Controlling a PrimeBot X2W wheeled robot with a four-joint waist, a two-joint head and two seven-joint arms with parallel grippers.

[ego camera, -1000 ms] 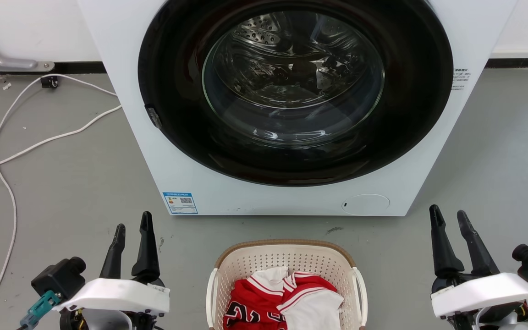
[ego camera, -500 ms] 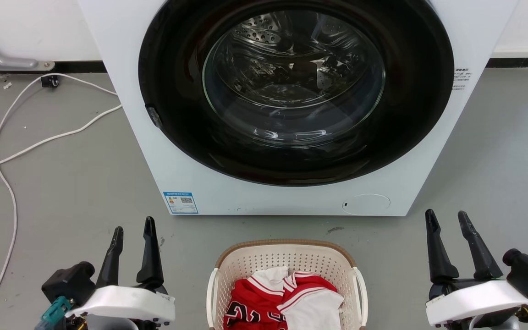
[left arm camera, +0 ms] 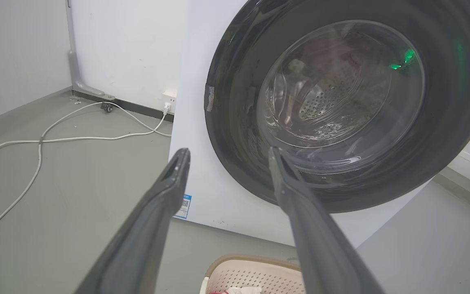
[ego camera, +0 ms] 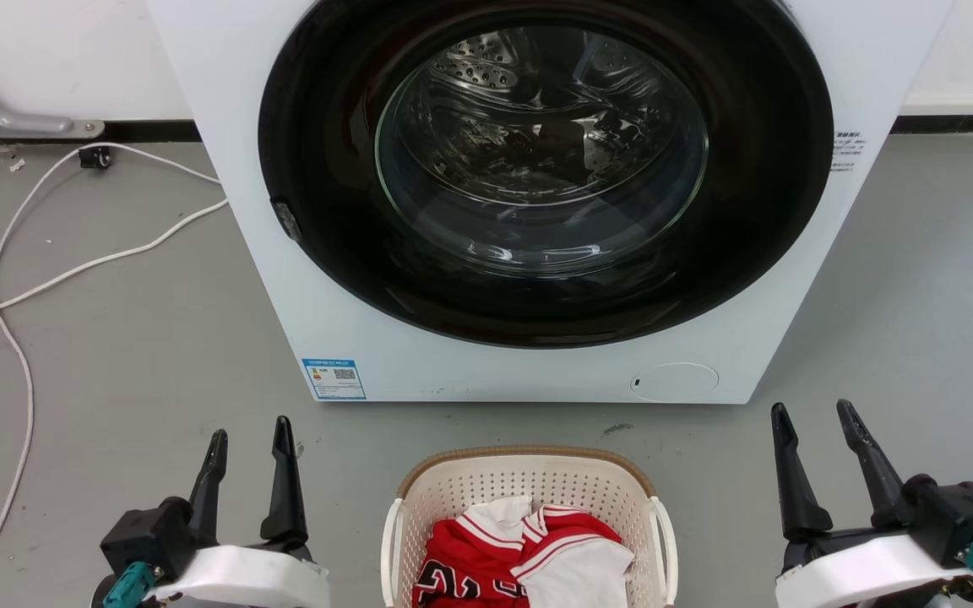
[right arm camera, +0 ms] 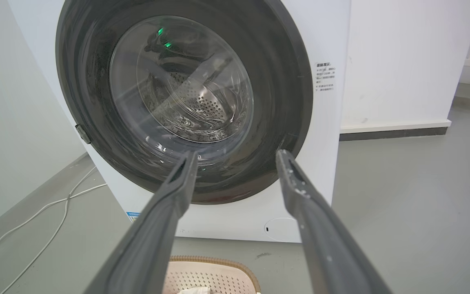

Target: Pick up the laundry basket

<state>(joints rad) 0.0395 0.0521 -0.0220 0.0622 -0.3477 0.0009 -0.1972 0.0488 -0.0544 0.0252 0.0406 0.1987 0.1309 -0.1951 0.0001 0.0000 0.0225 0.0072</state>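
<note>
While wide, left end effector [ego camera: 251, 428] and right end effector [ego camera: 812, 406] — laundry basket [ego camera: 529, 483] of red-and-white garments [ego camera: 486, 557] between.

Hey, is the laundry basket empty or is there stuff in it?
Not empty. The basket holds red and white clothes, lying below its rim.

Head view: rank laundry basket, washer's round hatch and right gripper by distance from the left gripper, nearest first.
1. laundry basket: on the floor, just right of the left gripper.
2. round hatch: low on the washer front, right side.
3. right gripper: far right.
</note>
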